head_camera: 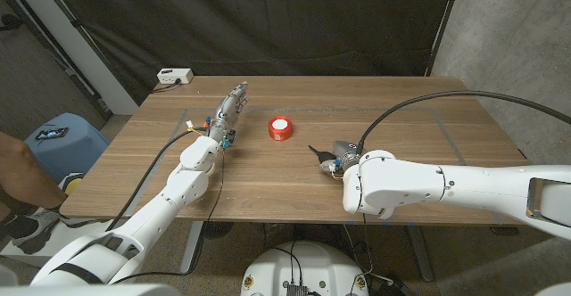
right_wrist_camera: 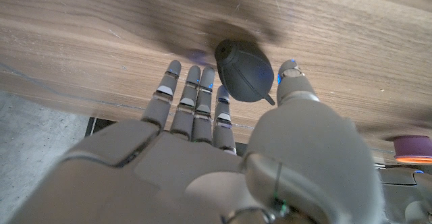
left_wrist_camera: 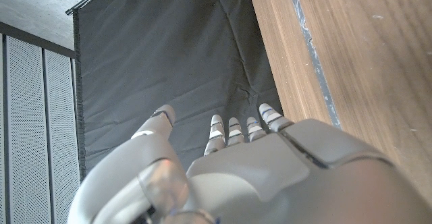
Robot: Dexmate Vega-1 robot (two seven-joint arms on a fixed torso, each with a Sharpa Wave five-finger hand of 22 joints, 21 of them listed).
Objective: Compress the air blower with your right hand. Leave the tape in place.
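The air blower point(head_camera: 323, 159), a dark rubber bulb with a short nozzle, lies on the wooden table point(head_camera: 428, 153) right of centre. My right hand point(head_camera: 348, 157) is just to its right. In the right wrist view the blower point(right_wrist_camera: 244, 70) sits in the gap between the straight fingers point(right_wrist_camera: 192, 96) and the thumb point(right_wrist_camera: 294, 84); the bulb looks unsquashed and I cannot tell if they touch it. The red tape roll point(head_camera: 280, 128) stands near the table's middle, and shows as tape point(right_wrist_camera: 412, 148) in the right wrist view. My left hand point(head_camera: 230, 109) reaches out at far left with fingers point(left_wrist_camera: 236, 129) straight, holding nothing.
A white power strip point(head_camera: 174, 77) lies at the table's far left corner. A blue stool point(head_camera: 58, 135) and a person's leg point(head_camera: 13, 167) are off the left side. A black curtain point(head_camera: 294, 20) hangs behind. Faint tape lines point(head_camera: 446, 131) mark the tabletop.
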